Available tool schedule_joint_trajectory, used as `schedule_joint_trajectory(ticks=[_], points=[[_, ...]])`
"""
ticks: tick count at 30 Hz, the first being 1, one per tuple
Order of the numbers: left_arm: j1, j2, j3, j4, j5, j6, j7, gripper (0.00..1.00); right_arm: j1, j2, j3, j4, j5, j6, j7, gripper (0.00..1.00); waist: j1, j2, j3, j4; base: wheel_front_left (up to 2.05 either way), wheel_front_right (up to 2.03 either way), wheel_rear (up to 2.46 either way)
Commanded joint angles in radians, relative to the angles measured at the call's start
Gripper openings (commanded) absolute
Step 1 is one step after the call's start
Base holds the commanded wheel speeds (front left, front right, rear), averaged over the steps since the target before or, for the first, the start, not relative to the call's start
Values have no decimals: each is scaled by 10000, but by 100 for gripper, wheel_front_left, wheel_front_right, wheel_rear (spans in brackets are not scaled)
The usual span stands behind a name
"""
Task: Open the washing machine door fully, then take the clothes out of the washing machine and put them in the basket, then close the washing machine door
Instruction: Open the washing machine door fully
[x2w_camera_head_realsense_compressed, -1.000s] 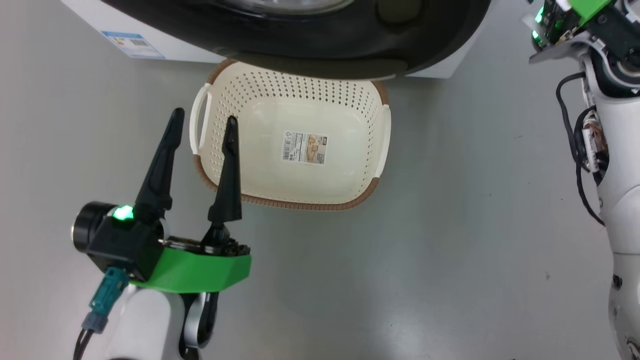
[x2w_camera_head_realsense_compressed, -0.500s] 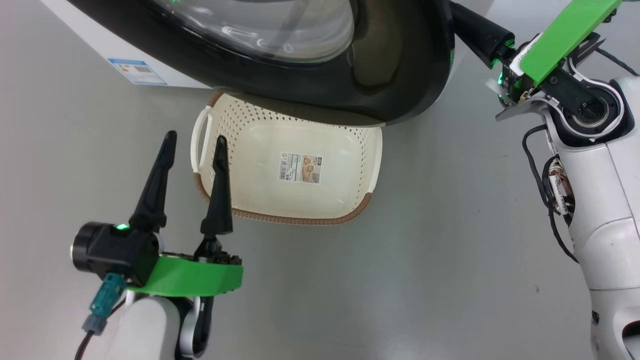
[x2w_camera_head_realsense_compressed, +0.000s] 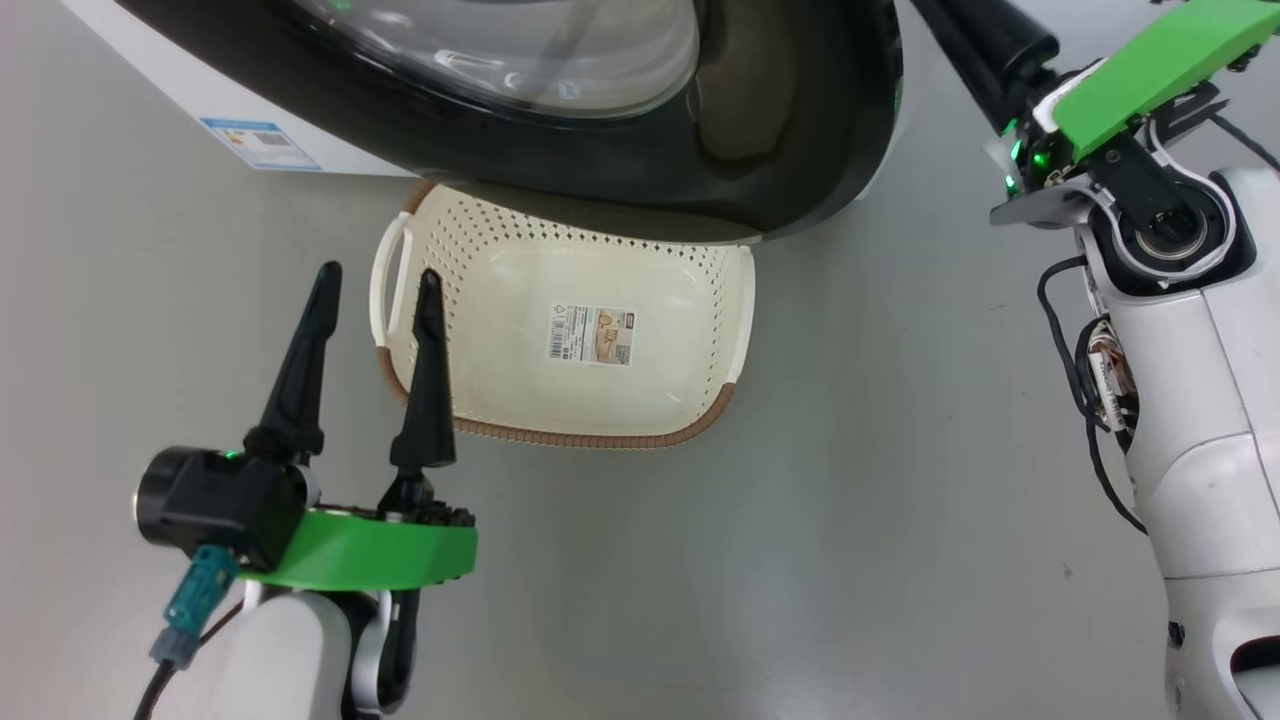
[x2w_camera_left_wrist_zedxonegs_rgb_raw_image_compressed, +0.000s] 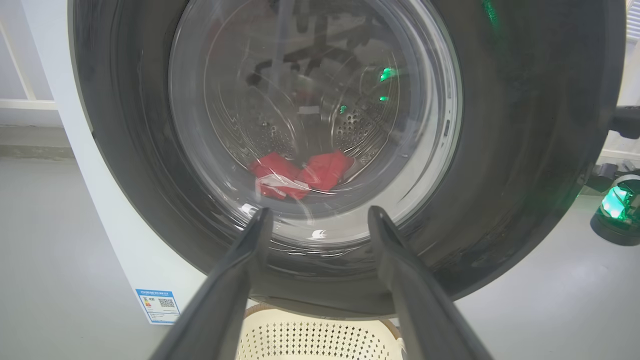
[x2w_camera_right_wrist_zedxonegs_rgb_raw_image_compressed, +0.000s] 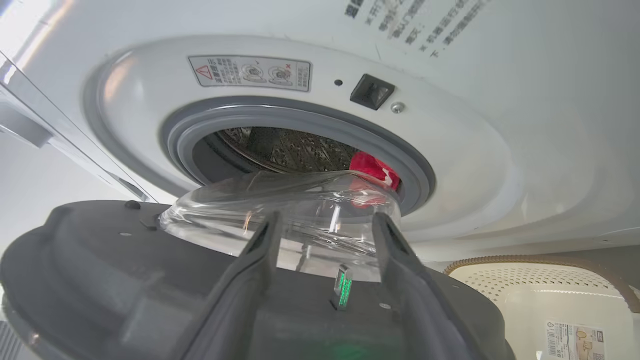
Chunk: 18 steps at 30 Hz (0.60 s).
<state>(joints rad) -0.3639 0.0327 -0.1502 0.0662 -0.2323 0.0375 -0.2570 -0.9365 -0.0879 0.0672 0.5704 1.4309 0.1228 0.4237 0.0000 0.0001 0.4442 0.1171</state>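
The washing machine door (x2w_camera_head_realsense_compressed: 780, 130), black-rimmed with a glass bowl, stands ajar and overhangs the far rim of the basket (x2w_camera_head_realsense_compressed: 700, 300). The basket is bare but for its paper label. In the right wrist view my right gripper (x2w_camera_right_wrist_zedxonegs_rgb_raw_image_compressed: 325, 222) is open, its fingers lying along the door's inner face (x2w_camera_right_wrist_zedxonegs_rgb_raw_image_compressed: 100, 270) behind the bowl. Past it the red clothes (x2w_camera_right_wrist_zedxonegs_rgb_raw_image_compressed: 372, 167) lie in the drum of the washing machine (x2w_camera_right_wrist_zedxonegs_rgb_raw_image_compressed: 450, 150). My left gripper (x2w_camera_head_realsense_compressed: 378, 285) is open by the basket's left handle, facing the door (x2w_camera_left_wrist_zedxonegs_rgb_raw_image_compressed: 525, 150); the clothes (x2w_camera_left_wrist_zedxonegs_rgb_raw_image_compressed: 300, 175) show through the glass.
Grey floor (x2w_camera_head_realsense_compressed: 900, 500) spreads in front of and to the right of the basket. The washer's white side with a blue label (x2w_camera_head_realsense_compressed: 260, 145) runs along the upper left. My right forearm (x2w_camera_head_realsense_compressed: 1200, 400) with its cables stands at the right edge.
The head camera has shifted. My right arm has come in at the door's right edge, and the door now stands further out over the basket. The left gripper stays open.
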Motion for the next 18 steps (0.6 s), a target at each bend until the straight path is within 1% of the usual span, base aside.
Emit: schedule_joint_trajectory(ticks=[1, 5, 7, 12, 18], points=[[175, 175, 382, -264, -90, 43, -47, 100, -140, 214, -21, -337, -42, 79, -200, 100, 0, -1, 6, -25, 0, 0, 0], [176, 175, 412, -295, -85, 24, -47, 100, -28, 185, -168, -496, -204, 79, -848, 100, 0, -1, 21, -103, 0, 0, 0], [164, 175, 408, -322, -116, 3, -47, 100, 118, 35, -77, -705, -497, 79, -1140, 100, 0, -1, 26, -125, 0, 0, 0], [144, 175, 453, -392, -182, -18, -47, 100, 751, -567, 527, -1474, -1944, 79, -2510, 100, 0, -1, 30, -177, 0, 0, 0], [168, 175, 520, -377, -133, -72, -47, 100, 1623, -960, 1306, -2145, -3165, 79, -4283, 100, 0, -1, -42, -290, 0, 0, 0]])
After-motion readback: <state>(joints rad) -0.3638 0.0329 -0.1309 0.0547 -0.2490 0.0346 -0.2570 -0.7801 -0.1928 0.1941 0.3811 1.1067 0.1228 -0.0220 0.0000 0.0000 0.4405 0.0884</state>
